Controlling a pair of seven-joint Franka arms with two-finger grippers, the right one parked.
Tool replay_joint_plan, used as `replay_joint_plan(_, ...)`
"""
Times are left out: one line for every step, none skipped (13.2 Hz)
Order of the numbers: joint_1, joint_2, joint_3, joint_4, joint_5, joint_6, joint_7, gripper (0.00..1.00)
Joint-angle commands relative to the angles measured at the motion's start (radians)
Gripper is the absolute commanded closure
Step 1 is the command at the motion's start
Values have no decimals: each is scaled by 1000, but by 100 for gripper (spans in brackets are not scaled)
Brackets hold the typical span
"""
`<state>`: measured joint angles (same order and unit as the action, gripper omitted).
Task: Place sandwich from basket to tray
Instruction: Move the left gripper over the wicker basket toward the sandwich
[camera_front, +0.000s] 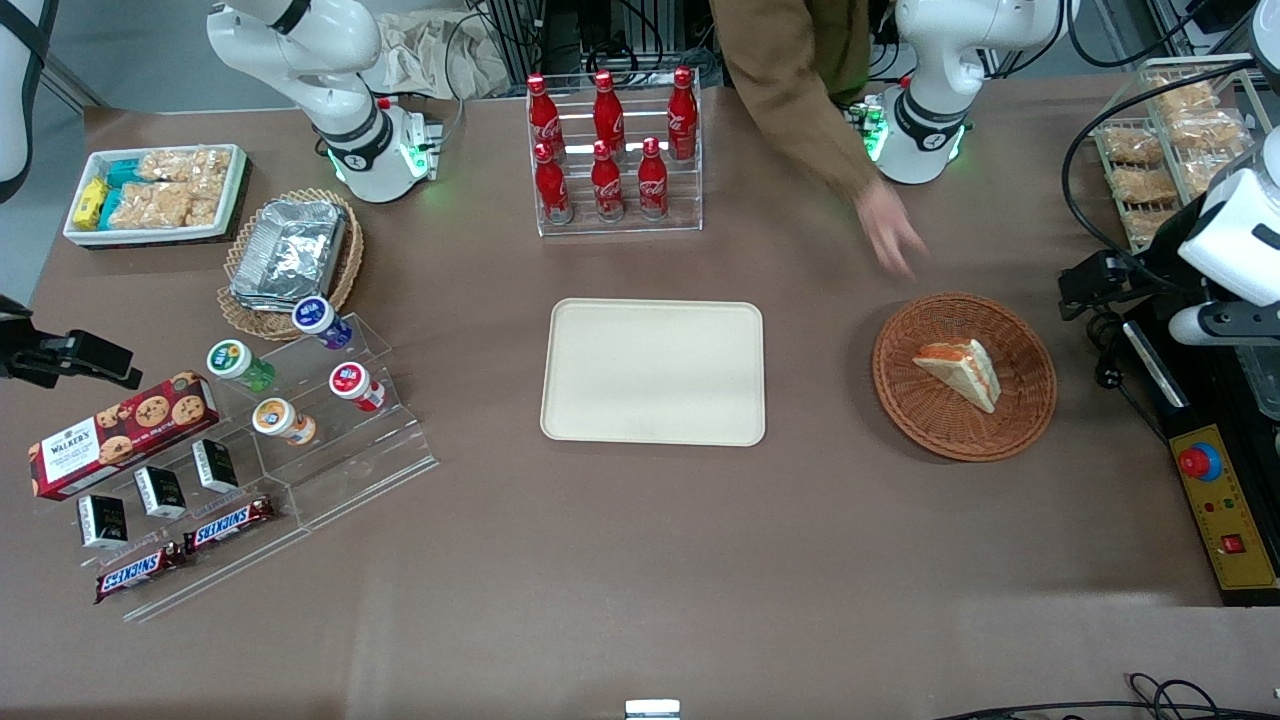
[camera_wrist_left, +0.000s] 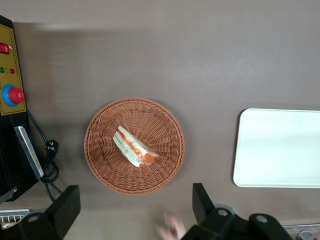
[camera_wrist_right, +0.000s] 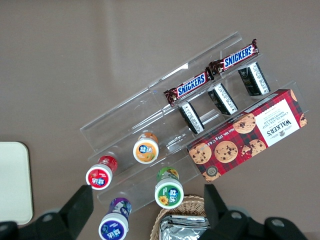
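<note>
The sandwich (camera_front: 960, 372) (camera_wrist_left: 135, 147), a white wedge with orange and green filling, lies in the round reddish-brown basket (camera_front: 900, 400) (camera_wrist_left: 105, 170). The cream tray (camera_front: 652, 372) (camera_wrist_left: 280, 147) sits bare beside the basket, toward the parked arm's end. My left gripper (camera_front: 1088, 285) (camera_wrist_left: 132, 207) hangs well above the table beside the basket, toward the working arm's end. It is open, its black fingers (camera_wrist_left: 202, 202) spread wide with nothing between them. From its wrist camera the whole basket shows below.
A person's hand (camera_front: 890, 238) (camera_wrist_left: 172, 227) reaches over the table just farther from the front camera than the basket. A rack of cola bottles (camera_front: 612, 150) stands farther back than the tray. A yellow control box (camera_front: 1225, 500) (camera_wrist_left: 10, 95) lies beside the basket.
</note>
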<state>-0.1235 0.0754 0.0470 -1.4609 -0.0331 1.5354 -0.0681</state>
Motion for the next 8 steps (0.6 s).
replay_joint_plan(-2, 15, 4, 30, -7, -9, -15, 0)
replay_joint_plan(-2, 15, 4, 30, -7, -9, -21, 0)
replay_joint_plan(-2, 15, 5, 30, -11, -9, -51, 0)
replay_joint_plan(-2, 15, 4, 28, -17, -9, -135, 0)
replay_joint_plan(-2, 17, 4, 16, -8, -9, -236, 0)
replay_joint_plan(-2, 14, 5, 7, -7, -9, -271, 0)
replay_joint_plan(-2, 9, 10, -24, -2, -9, -295, 0)
replay_joint_plan(-2, -3, 22, -86, 10, 2, -343, 0)
